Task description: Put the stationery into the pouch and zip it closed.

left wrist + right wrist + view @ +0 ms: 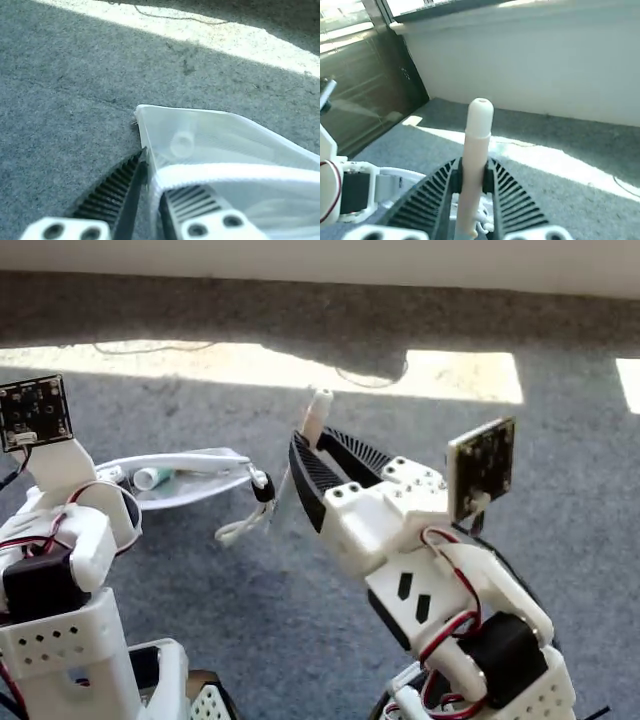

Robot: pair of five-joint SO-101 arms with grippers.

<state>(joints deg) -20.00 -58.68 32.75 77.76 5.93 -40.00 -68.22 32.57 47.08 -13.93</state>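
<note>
A white mesh pouch [195, 480] is held up over the grey carpet with a tube-like item [155, 477] inside it. Its zip pull and white cord [240, 525] trail off the end nearer the right arm. My left gripper [151, 180] is shut on the pouch's edge [210, 172], and a round-ended item [182, 143] shows through the mesh. Raised beside the pouch's zip end, my right gripper [311, 438] is shut on a cream-white pen [316, 415]. The pen [476, 140] stands upright between the black fingers [440, 187].
Grey carpet [250, 620] covers the work area, with a sunlit strip [250, 365] and a thin cable [150, 346] at the far side. A white wall [545, 65] and dark glass panels [360, 75] stand beyond. The left arm's body [350, 190] sits close to the pouch.
</note>
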